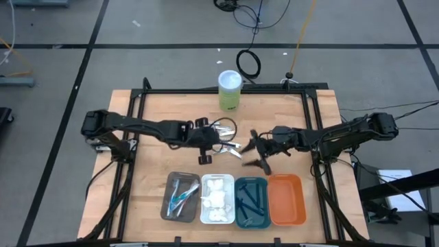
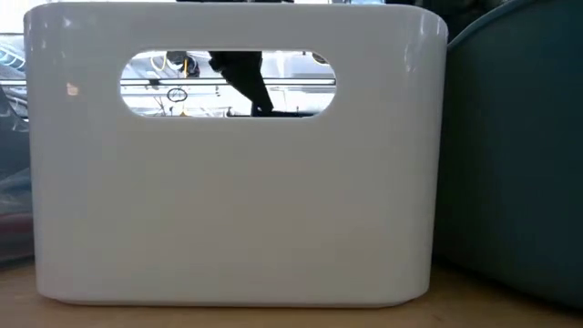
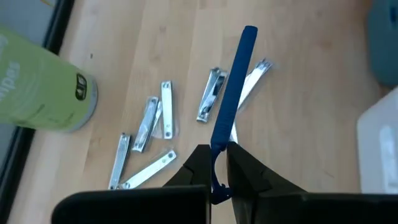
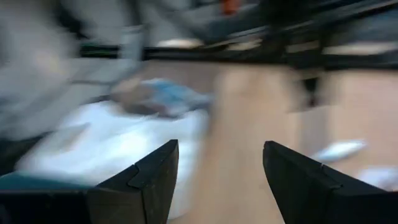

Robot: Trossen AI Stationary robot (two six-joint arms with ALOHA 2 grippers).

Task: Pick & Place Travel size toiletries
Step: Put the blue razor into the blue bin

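Left wrist view shows a dark blue razor [image 3: 231,93] pinched by the left gripper [image 3: 217,163] at lower centre, over silver metal tools [image 3: 149,118]; right gripper [image 4: 217,180] spread, empty; dark grey tray [image 1: 169,203] holds toothbrushes [image 1: 180,197], white tray [image 1: 206,218] wads [image 1: 217,200], teal tray [image 1: 263,219] razors [image 1: 250,199]; orange tray [image 1: 286,199] bare.

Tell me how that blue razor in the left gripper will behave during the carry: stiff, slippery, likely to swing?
Probably stiff: the blue razor juts straight out, unbent. The left gripper pinches it only near one end, so it may pivot. Its narrow, smooth-looking handle could slip.
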